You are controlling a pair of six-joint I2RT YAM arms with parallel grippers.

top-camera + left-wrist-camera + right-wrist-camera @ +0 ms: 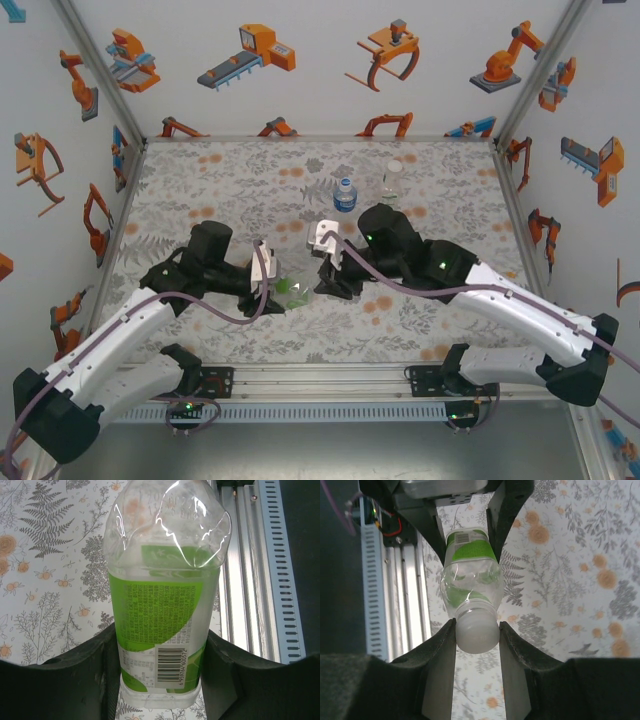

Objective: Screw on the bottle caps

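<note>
The green-labelled bottle [160, 625] lies on its side between the two grippers, high over the near middle of the table [200, 190]. My left gripper [162, 680] is shut on its labelled lower body, one finger on each side. In the right wrist view the same bottle [470, 575] points its neck toward me, and a white cap [477, 632] sits on that neck. My right gripper [476, 630] is shut on the cap, its pads pressing both sides. From above, the left gripper [272, 285] and the right gripper [325, 278] face each other with the green bottle [295, 291] between them.
A blue-labelled bottle [345, 193] and a taller clear bottle [392, 178] stand upright at the back middle, just beyond the right arm. The aluminium rail [320, 380] runs along the near edge. Patterned walls close in the left, right and back.
</note>
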